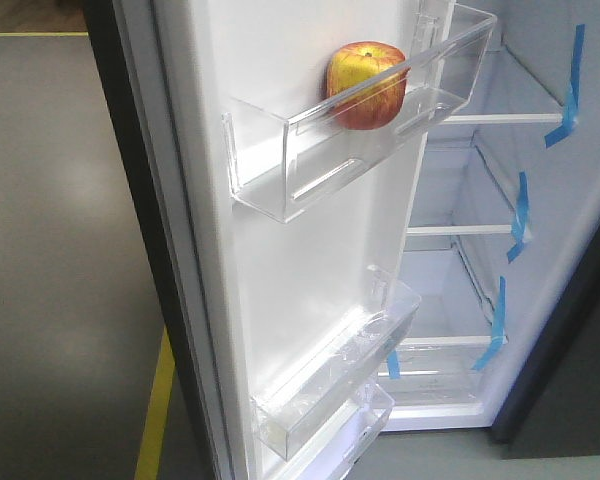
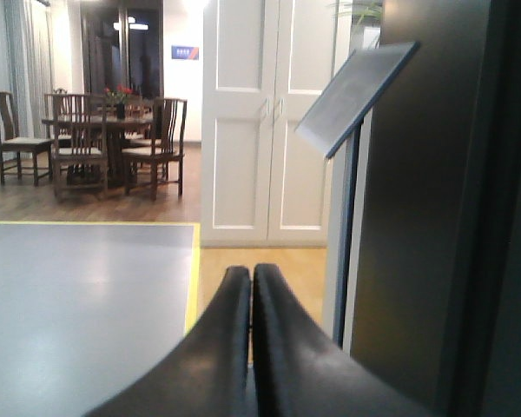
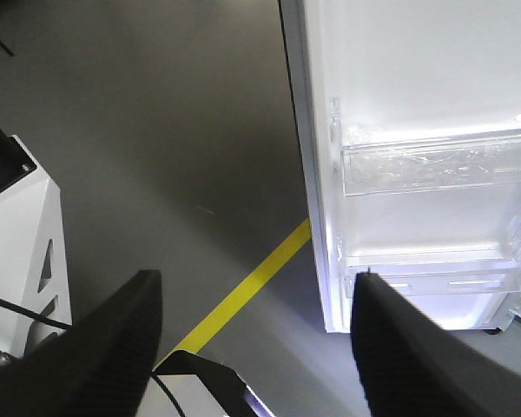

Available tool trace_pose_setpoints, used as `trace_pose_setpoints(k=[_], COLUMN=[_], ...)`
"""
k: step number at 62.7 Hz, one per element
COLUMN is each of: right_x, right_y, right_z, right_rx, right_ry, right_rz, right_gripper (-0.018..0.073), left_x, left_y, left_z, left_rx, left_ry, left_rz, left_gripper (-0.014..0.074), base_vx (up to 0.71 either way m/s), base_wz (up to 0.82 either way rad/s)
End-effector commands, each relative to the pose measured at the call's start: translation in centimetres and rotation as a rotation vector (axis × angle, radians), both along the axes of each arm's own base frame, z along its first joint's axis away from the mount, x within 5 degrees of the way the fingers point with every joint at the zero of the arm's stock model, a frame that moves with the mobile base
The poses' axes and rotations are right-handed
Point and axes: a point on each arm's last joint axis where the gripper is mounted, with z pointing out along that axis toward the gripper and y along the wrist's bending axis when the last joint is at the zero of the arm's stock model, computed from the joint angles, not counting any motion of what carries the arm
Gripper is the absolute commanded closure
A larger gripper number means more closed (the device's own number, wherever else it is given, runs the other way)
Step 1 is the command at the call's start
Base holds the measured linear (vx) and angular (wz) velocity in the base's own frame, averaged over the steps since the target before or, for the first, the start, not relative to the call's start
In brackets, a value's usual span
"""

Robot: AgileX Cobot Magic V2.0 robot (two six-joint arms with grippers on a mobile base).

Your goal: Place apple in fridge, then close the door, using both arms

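The apple (image 1: 367, 84), red with yellow patches, rests in the upper clear bin (image 1: 350, 140) on the white back of the open door (image 1: 280, 280). Behind it the fridge (image 1: 540, 330) shows white shelves and blue tape strips. No arm appears in the front view. My left gripper (image 2: 251, 276) is shut with nothing between its black fingers, next to a dark grey panel (image 2: 425, 217). My right gripper (image 3: 256, 287) is open and empty, hanging over the grey floor beside the door's lower edge (image 3: 330, 261) and its lower bins (image 3: 434, 165).
A yellow floor line (image 3: 252, 287) runs under the door (image 1: 158, 410). A white robot base part (image 3: 17, 252) sits at left in the right wrist view. Beyond the left gripper are white double doors (image 2: 265, 122), a slanted sign stand (image 2: 352, 95) and dining chairs (image 2: 113, 139).
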Motion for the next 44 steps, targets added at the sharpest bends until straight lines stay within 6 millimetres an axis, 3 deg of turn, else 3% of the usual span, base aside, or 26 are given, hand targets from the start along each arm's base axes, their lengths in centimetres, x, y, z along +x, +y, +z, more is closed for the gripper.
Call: trace_pose_setpoints(k=[1, 14, 22, 34, 44], right_x=[0.3, 0.3, 0.3, 0.3, 0.3], right_y=[0.2, 0.2, 0.2, 0.2, 0.2], right_z=[1.1, 1.1, 1.1, 1.1, 1.1], right_rx=[0.048, 0.048, 0.048, 0.048, 0.048], right_ry=[-0.038, -0.038, -0.038, -0.038, -0.038], right_rz=[-0.019, -0.019, -0.019, -0.019, -0.019], right_gripper=[0.0109, 0.0109, 0.0109, 0.0109, 0.0109], left_x=[-0.5, -0.7, 0.6, 4.6, 8.8], left_y=[0.0, 0.0, 0.0, 0.2, 0.1], left_z=[2.2, 7.7, 11.0, 13.6, 14.1], left_rx=[-0.055, -0.058, -0.034, 0.034, 0.047], left_ry=[-0.141, -0.083, 0.048, 0.312, 0.525], left_rz=[-0.012, -0.009, 0.001, 0.031, 0.039], left_gripper=[0.0603, 0.0603, 0.0603, 0.0603, 0.0603], base_vx=[0.00, 0.00, 0.00, 0.00, 0.00], base_wz=[0.00, 0.00, 0.00, 0.00, 0.00])
